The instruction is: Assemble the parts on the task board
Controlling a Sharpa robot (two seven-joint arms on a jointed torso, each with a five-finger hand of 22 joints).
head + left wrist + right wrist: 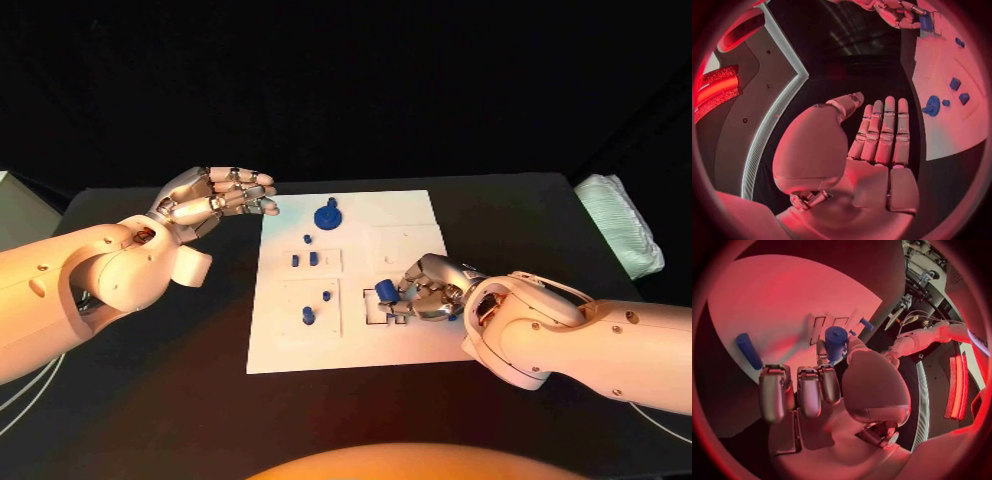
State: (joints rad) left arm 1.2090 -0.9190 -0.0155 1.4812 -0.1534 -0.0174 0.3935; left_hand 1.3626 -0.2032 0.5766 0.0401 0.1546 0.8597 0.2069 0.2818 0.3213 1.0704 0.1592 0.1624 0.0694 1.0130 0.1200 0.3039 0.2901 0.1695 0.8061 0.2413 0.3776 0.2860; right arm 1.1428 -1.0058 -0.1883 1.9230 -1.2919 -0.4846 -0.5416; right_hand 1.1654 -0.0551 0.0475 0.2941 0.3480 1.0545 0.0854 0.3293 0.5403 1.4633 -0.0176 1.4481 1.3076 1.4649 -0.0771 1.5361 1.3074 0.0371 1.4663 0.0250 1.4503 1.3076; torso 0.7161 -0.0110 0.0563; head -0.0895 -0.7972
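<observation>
Right hand (pixel 428 292) pinching a blue cylindrical peg (pixel 387 291) between thumb and fingers, hovering over the near-right cutouts of the white task board (pixel 361 350). Peg sitting upright in the pinch in the right wrist view (pixel 835 342), other fingers curled below it.

Left hand (pixel 216 200) holding nothing, fingers held straight and close together in its own wrist view (pixel 879 132), waiting off the board's far-left corner, above the black table (pixel 173 400).

Risks (judging from the pose only):
- Peg looking tilted against the slot; jamming or skating off the rim if pressed down misaligned.
- Shallow pinch near the peg's end; slipping or rotating on contact.
- Board not being braced by the left hand; sliding under a side load.
- Curled fingers possibly knocking the loose blue rod (pixel 749 350) lying flat just beside.

Recesses and contents:
- Round blue knob (pixel 327 215) sitting at the far edge.
- Small blue pegs (pixel 304 260) standing in the mid-left panel.
- Two blue pieces (pixel 309 315) in the near-left panel.
- Near-right cutouts under the hand: cannot tell whether filled.
</observation>
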